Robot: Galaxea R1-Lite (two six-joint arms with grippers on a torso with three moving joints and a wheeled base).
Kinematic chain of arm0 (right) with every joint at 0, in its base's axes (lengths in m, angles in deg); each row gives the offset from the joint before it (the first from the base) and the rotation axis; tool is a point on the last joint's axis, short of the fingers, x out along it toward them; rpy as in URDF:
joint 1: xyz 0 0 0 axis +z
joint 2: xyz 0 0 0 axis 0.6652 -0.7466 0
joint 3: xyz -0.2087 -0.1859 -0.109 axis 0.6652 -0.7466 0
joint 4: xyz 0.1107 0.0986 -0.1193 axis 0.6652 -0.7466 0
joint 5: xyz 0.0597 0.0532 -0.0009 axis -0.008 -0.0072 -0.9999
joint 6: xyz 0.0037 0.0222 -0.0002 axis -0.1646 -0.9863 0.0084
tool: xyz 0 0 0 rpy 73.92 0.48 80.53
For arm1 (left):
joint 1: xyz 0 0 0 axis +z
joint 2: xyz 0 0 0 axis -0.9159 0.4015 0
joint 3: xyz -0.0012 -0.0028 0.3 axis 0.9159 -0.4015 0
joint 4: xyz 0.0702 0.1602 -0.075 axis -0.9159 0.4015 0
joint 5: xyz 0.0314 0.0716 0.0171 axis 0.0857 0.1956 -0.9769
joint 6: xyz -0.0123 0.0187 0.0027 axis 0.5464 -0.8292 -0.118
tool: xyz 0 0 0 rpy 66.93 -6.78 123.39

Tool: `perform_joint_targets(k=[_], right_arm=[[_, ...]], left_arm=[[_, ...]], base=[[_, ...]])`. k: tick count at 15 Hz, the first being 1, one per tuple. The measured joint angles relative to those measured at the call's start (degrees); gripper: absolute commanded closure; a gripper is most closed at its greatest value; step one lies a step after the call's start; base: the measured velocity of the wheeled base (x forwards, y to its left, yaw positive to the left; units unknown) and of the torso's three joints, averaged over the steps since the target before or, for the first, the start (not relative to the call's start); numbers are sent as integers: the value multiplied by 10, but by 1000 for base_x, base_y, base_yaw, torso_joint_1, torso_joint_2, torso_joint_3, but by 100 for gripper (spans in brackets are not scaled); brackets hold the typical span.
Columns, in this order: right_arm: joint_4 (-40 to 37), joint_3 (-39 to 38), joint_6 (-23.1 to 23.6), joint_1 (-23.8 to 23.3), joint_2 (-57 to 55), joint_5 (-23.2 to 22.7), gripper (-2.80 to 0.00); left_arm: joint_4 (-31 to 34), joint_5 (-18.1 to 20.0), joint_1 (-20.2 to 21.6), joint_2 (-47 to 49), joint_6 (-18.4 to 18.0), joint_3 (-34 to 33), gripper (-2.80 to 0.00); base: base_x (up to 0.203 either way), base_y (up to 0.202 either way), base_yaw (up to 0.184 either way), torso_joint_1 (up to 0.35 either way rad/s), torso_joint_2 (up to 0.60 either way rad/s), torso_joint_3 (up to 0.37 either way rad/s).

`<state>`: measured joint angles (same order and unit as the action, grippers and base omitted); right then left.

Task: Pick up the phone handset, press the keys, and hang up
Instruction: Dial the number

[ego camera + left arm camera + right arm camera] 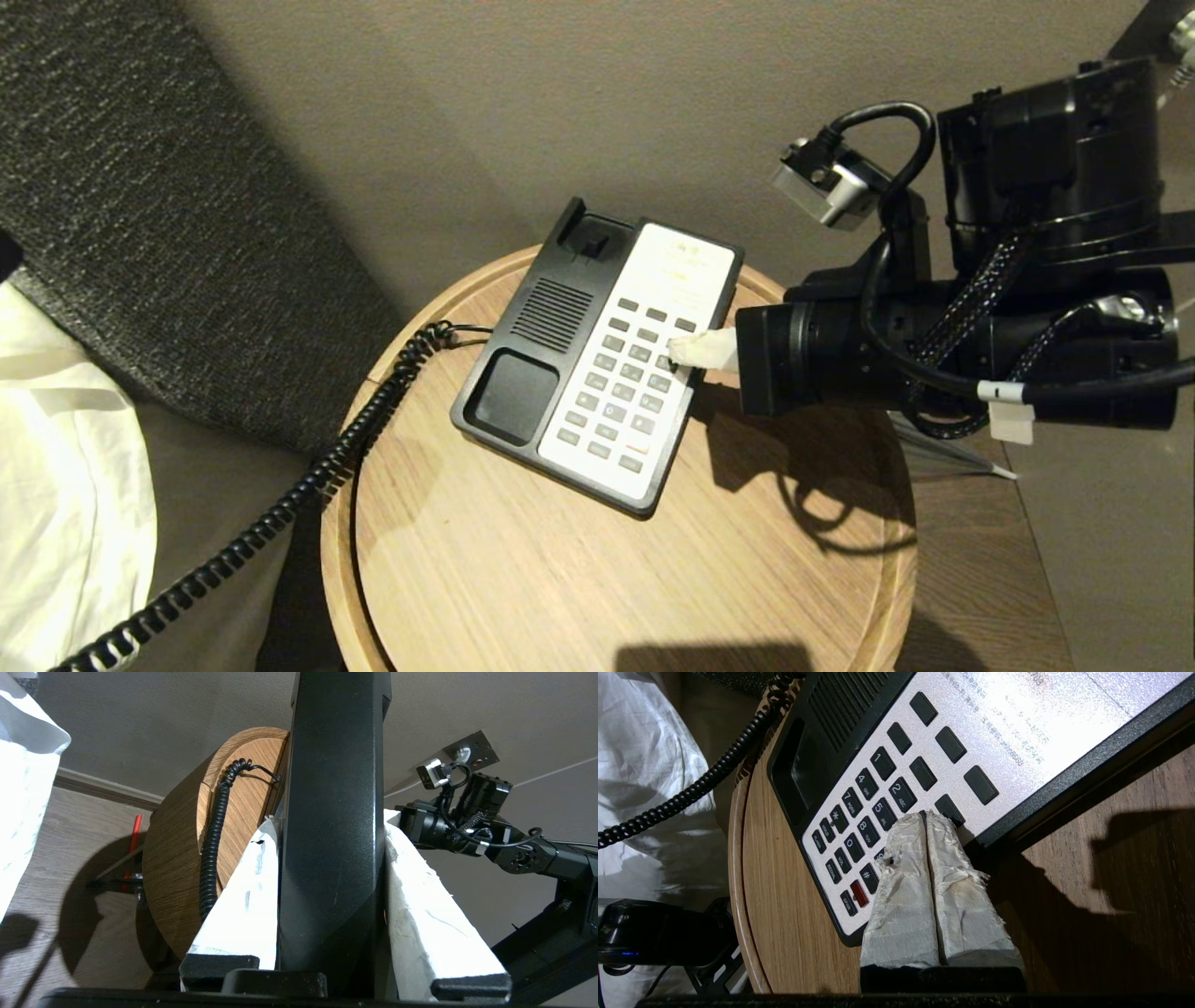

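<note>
Pressing grey keys (pixel 896 794), tape-wrapped right gripper (pixel 927 814) closed, left gripper (pixel 329 826) clamping straight black handset (pixel 331 812)

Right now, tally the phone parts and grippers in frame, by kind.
Phone base: 1
Phone handset, clamped in the left gripper: 1
Coiled cord: 1
Grippers: 2, left gripper and right gripper, the latter shut at the keys
Total: 5

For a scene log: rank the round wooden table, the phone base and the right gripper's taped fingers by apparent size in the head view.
1. Round wooden table, largest.
2. Phone base.
3. Right gripper taped fingers, smallest, shut, tips on the keypad; they sit nearer the camera, yet look smallest.
</note>
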<state>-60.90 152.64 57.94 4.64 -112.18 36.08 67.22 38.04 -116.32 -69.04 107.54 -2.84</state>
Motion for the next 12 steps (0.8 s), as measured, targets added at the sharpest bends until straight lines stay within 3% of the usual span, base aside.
perform_joint_targets(k=[12], right_arm=[[14, -2, 3, 2, -22, 4, 0]], left_arm=[[2, 0, -2, -10, 0, -8, 0]], base=[[0, 0, 0, 0, 0, 0]])
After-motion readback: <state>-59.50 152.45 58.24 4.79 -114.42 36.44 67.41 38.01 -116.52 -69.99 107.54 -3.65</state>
